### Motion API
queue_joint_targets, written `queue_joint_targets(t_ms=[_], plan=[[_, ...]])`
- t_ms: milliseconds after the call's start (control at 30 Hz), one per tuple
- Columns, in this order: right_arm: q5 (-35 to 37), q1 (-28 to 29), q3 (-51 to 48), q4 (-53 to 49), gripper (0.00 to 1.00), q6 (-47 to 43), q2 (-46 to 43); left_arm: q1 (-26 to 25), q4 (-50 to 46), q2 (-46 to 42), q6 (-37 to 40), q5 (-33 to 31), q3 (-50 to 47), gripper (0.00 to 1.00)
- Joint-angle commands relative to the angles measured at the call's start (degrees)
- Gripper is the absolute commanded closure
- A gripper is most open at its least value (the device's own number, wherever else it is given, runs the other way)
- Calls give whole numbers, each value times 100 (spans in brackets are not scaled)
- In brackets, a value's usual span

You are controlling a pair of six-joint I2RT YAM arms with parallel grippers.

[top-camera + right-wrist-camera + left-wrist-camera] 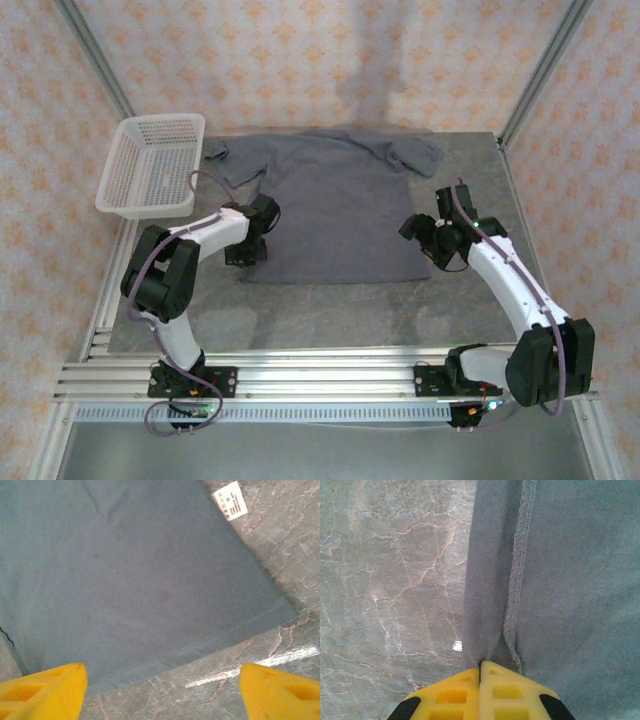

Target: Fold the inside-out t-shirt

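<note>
Basket, white mesh, sits upper left of top view at tabletop edge, just beside one sleeve of the inside-out t-shirt. Shirt is dark slate-grey, spread flat across centre and upper centre of frame. Hem lies twd the arm bases; collar and sleeves are rumpled along far edge.

Left fingers sit at shirt's lower-left corner, left of centre. In left wrist view, yellow left fingers are at bottom centre, pressed together w/ a fold of the shirt's edge pinched between them. Exposed overlock seam runs top to bottom just right of the pinch. Bare marbled tabletop is on left, shirt on right.

On right side of top view, right fingers hover near shirt's lower-right corner. In right wrist view, yellow right fingers are in both bottom corners, spread wide, w/ shirt hem and tabletop seen in the gap. Small white tag is upper right, at shirt's side edge, lying on tabletop.
</note>
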Motion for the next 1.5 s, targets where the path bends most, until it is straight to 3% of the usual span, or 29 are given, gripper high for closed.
queue_joint_targets(t_ms=[0, 100, 233, 367, 500, 567, 667, 800, 900, 967, 1033, 1067, 1200, 1300, 1400, 1467], plan=[[201, 153, 206, -36, 20, -84, -203, 66, -144, -467, -53, 122, 88, 100], [266, 511, 209, 213, 20, -196, -202, 85, -217, -915, -75, 342, 58, 100], [647, 1568, 213, 912, 20, -718, -139, 110, -299, -1506, -160, 553, 79, 100], [1276, 2953, 81, 2070, 19, -1918, 245, 161, -441, -1745, -170, 606, 216, 100], [1362, 4096, -192, 3582, 17, -3365, 930, 190, -407, -1794, -200, 737, 279, 100], [1359, 4450, -97, 4015, 16, -4030, 1398, 206, -393, -1786, -218, 820, 308, 100], [1922, 4499, 133, 4096, 18, -4165, 1979, 208, -356, -1768, -222, 804, 295, 100], [1920, 4271, 250, 3372, 19, -3980, 2111, 238, -363, -1733, -221, 609, 192, 100], [2051, 3778, 41, 2657, 20, -3176, 1833, 252, -346, -1754, -143, 548, 175, 100], [2342, 3234, -224, 2182, 20, -2232, 1450, 252, -303, -1863, -62, 623, 187, 69], [2476, 2624, -435, 1582, 21, -1329, 1130, 247, -185, -2060, -31, 811, 165, 52], [2467, 2289, -542, 1291, 22, -983, 1000, 228, -93, -2189, -50, 935, 142, 48], [2390, 1287, -884, 707, 30, -376, 625, -196, 298, -2633, -7, 1337, 53, 43], [2233, 787, -834, 351, 29, -206, 707, -786, 571, -2732, 81, 1537, 31, 42], [1643, 303, -866, 199, 28, 302, 972, -1268, 813, -2662, 88, 1611, -8, 41], [1209, 143, -934, 305, 32, 764, 1121, -1428, 909, -2591, 44, 1596, -41, 40]])
